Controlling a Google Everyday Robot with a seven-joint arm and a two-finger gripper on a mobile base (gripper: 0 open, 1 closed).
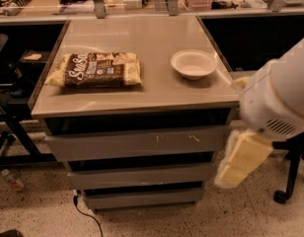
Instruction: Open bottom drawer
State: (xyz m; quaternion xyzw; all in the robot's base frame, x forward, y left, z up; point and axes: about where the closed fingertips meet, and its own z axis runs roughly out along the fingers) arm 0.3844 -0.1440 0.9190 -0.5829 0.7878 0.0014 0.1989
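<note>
A grey cabinet has three handleless drawer fronts stacked under its top. The bottom drawer [142,198] is the narrowest and lowest front, plain grey, and sits shut near the floor. Above it are the mid-sized front [139,176] and the widest front [137,143], which has pale scratch marks. My white arm [280,98] reaches in from the right. Its pale yellowish gripper end [241,159] hangs beside the cabinet's right side, level with the middle front, above and right of the bottom drawer, touching none of them.
On the cabinet top [157,90] lie a brown snack bag [95,69] and a white bowl [194,63]. A black cable [85,214] runs on the speckled floor at the lower left. An office chair base [285,191] stands at the right. Cluttered desks sit behind.
</note>
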